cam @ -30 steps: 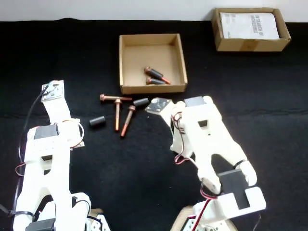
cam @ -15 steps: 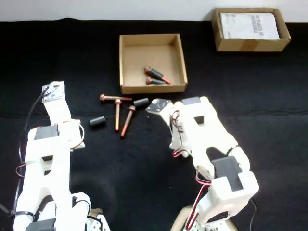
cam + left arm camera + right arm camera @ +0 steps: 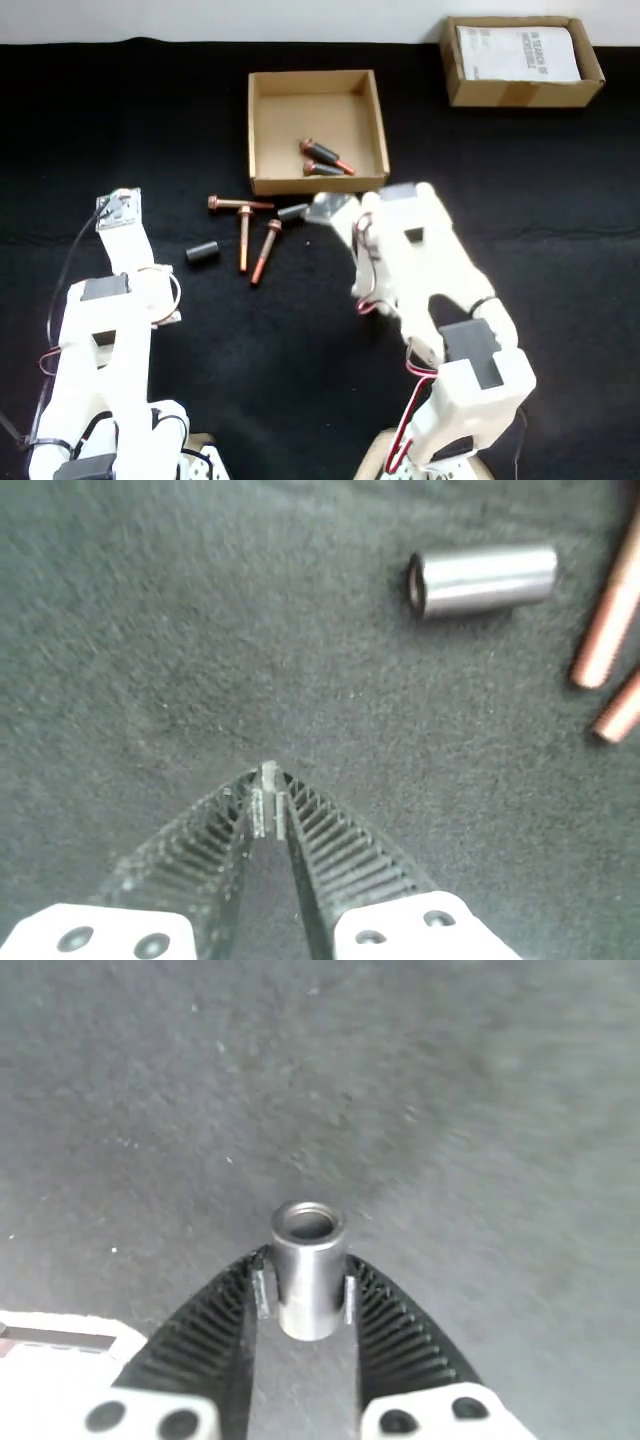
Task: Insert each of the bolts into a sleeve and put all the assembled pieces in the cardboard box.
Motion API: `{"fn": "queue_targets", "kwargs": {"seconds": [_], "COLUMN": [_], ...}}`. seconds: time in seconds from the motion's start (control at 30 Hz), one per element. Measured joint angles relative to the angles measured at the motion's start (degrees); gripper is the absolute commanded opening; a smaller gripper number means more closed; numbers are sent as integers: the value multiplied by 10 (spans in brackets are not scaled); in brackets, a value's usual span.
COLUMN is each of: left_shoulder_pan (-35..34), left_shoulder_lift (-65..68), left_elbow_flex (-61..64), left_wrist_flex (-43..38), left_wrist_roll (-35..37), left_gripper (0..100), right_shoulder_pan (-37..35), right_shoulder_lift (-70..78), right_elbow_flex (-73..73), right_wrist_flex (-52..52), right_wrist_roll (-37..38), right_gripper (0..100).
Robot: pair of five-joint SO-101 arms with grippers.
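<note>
1. Fingers (image 3: pixel 400 1345) of the right gripper (image 3: pixel 305 1270) pinch the held sleeve (image 3: pixel 310 1260) between their ribbed pads. One open end of the sleeve shows past the tips.
2. In the high view the right gripper (image 3: pixel 322 208) sits just at 6 o'clock of the cardboard box (image 3: pixel 318 184), near its front wall. The held sleeve (image 3: pixel 293 211) is hidden under the gripper.
3. On the left gripper (image 3: pixel 268 780), the fingers (image 3: pixel 190 860) are pressed together with nothing between them, above the black table (image 3: pixel 150 630).
4. In the high view the left gripper (image 3: pixel 118 208) lies at 9 o'clock of the bolts (image 3: pixel 243 240), well apart from the cardboard box.
5. Three copper-coloured bolts lie bare on the black table (image 3: pixel 520 260), just at 7 o'clock of the box. One lies crosswise with its head toward 9 o'clock. The other two run toward 6 o'clock with their heads nearest the box.
6. A loose sleeve (image 3: pixel 202 252) lies on its side at 9 o'clock of the bolts, near them but not touching.
7. The left wrist view shows the loose sleeve (image 3: pixel 482 580) beside the threaded ends of two bolts (image 3: pixel 608 620).
8. Two assembled pieces (image 3: pixel 325 155) lie inside the cardboard box, close together in its 5 o'clock part.
9. A second box (image 3: pixel 520 95) holding a printed sheet stands at 2 o'clock of the cardboard box, well apart.
</note>
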Motion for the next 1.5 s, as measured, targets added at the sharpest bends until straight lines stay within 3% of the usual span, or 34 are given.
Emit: {"fn": "queue_targets", "kwargs": {"seconds": [0.17, 0.37, 0.6, 1.03, 1.37, 1.5], "left_shoulder_pan": [80, 188, 228, 281, 295, 301], "left_shoulder_lift": [1, 5, 153, 516, 609, 646], "left_elbow_flex": [-46, -145, -281, -603, -779, -816], "left_wrist_flex": [25, 69, 88, 258, 344, 355], "left_wrist_roll": [2, 61, 71, 97, 97, 94], "left_gripper": [27, 27, 28, 28, 30, 132], "right_shoulder_pan": [11, 11, 55, 208, 255, 258], "right_shoulder_lift": [-18, -118, -253, -455, -513, -519], "right_elbow_flex": [-89, -88, -5, 212, 332, 332], "right_wrist_flex": [62, 73, 47, -47, -114, -115], "right_wrist_roll": [-47, -140, -212, -217, -185, -185], "right_gripper": [6, 6, 6, 6, 6, 6]}}
